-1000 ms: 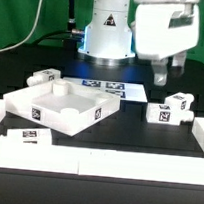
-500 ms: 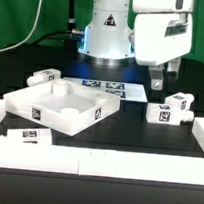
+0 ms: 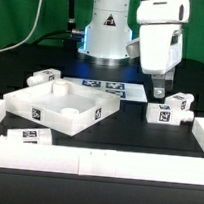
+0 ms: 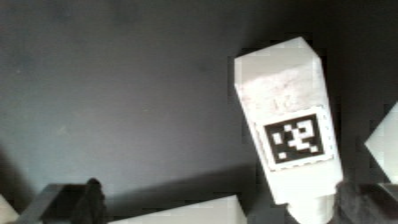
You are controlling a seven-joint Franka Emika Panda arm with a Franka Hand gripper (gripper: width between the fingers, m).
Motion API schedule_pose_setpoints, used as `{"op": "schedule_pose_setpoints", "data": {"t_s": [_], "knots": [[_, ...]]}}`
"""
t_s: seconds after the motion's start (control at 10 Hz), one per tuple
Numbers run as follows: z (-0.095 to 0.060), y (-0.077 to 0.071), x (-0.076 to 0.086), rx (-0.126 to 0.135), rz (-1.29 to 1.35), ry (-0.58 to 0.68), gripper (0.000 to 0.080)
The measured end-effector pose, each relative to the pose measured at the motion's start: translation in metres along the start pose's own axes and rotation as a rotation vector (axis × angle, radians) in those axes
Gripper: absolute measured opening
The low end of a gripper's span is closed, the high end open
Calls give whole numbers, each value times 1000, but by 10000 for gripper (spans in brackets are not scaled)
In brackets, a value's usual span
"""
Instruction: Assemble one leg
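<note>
Small white stubby plastic leg [image 3: 161, 114], short and blocky, lying on its side on the black table [image 3: 117, 132] at the exterior view's right, with a black-and-white square tag [image 3: 162, 117] on one face. Close above it, white two-finger gripper [image 3: 159, 92], dark fingers [image 4: 75, 200] spread wide, pinching nothing. Four such pegs counted: second leg [image 3: 180, 101] just beside the first, third leg [image 3: 44, 78] behind the large white square tray [image 3: 58, 118], fourth leg [image 3: 27, 135] in front of it. One tray, one flat white marker board [image 3: 111, 88].

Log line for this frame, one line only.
phase: pre-grasp | gripper: open, empty, hovering above leg | leg: lying flat, not held
</note>
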State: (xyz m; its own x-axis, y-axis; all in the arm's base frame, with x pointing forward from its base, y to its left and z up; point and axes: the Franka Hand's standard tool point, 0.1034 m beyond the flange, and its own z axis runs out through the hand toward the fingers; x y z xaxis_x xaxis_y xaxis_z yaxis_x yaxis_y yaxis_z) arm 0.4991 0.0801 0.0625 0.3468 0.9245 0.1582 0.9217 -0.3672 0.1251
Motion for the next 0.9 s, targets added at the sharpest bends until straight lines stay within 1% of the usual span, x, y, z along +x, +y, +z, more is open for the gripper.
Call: {"op": "schedule_pose_setpoints", "data": {"t_s": [0.1, 0.2, 0.3, 0.4, 0.5, 0.6, 0.7, 0.9], "knots": [[3, -3, 0, 5, 10, -1, 649], [12, -18, -1, 28, 40, -8, 649], [19, -26, -1, 45, 41, -16, 649], [26, -30, -5, 59, 45, -23, 649], [30, -32, -8, 66, 49, -27, 649], [35, -34, -11, 63, 52, -20, 649], [41, -36, -15, 68, 59, -18, 649], [44, -28, -21, 66, 67, -17, 649]]}}
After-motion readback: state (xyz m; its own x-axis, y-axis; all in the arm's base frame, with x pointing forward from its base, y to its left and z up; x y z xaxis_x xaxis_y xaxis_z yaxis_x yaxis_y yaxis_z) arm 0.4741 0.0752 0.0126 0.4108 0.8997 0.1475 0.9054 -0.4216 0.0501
